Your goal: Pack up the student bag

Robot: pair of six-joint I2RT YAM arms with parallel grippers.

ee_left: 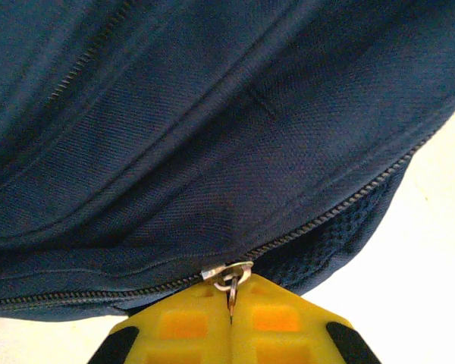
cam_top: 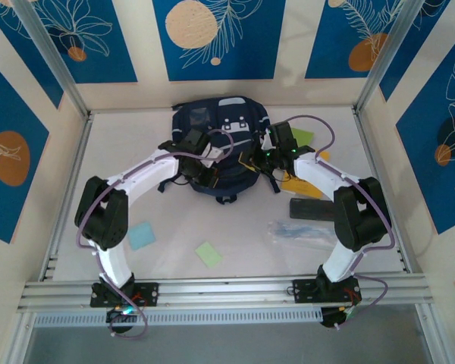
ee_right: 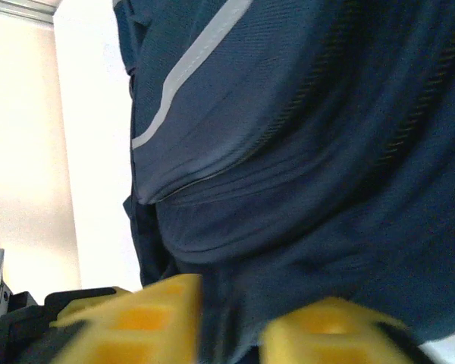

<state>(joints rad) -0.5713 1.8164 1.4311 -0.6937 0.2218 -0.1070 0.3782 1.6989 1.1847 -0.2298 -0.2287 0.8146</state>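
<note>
The student bag, a navy-blue backpack with light grey patches, lies at the back middle of the table. My left gripper is at its near left side. In the left wrist view, my left gripper is shut on the metal zipper pull of the bag. My right gripper is at the bag's right side. In the right wrist view, the right gripper has its yellow fingers apart, with a fold of the bag's fabric between them. A grey stripe crosses the bag's front.
On the table lie a blue note and a green note in front. On the right are another green note, a yellow item, a black case and a clear plastic pouch. A metal rail runs along the near edge.
</note>
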